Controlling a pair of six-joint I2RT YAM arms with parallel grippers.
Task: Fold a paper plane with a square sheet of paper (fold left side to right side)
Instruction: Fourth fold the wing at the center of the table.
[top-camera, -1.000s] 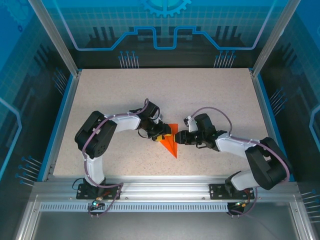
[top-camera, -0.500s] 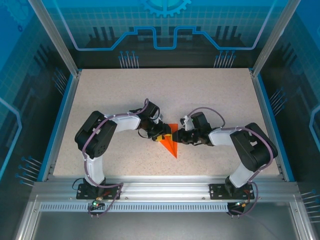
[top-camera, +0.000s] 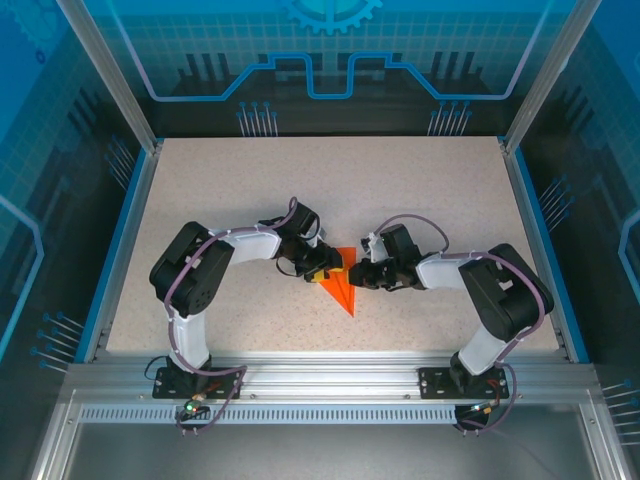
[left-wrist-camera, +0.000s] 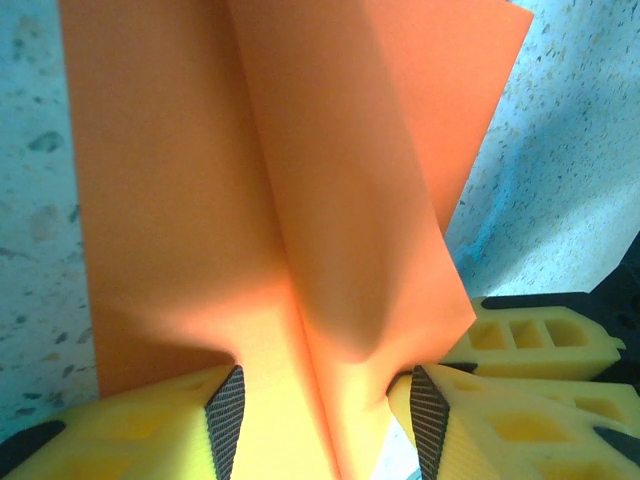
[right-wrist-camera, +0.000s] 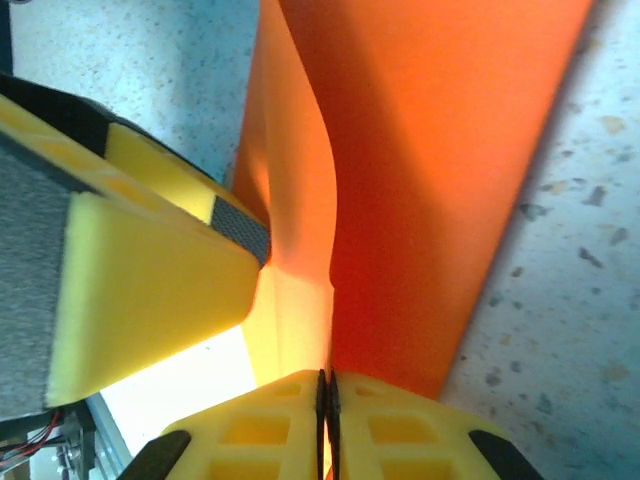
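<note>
- The orange paper (top-camera: 342, 284) lies mid-table as a narrow creased wedge, its point toward the arms, caught between the two pincers.
- The right pincer (right-wrist-camera: 325, 395) has its jaws pressed together on a raised layer of that paper. A sideways pull that is too hard could tear the thin sheet at the pinch, or crumple it.
- The left pincer (left-wrist-camera: 325, 415) has its jaws apart, straddling the upstanding ridge without clamping it. I judge it pins very little, so the whole sheet could slide across the table (top-camera: 250, 190) instead of folding.
- The two pincers sit almost touching, and a slightly misjudged move could knock them together.
- If the layer is carried over off-line, the new crease lands crooked and the fold comes out lopsided.
</note>
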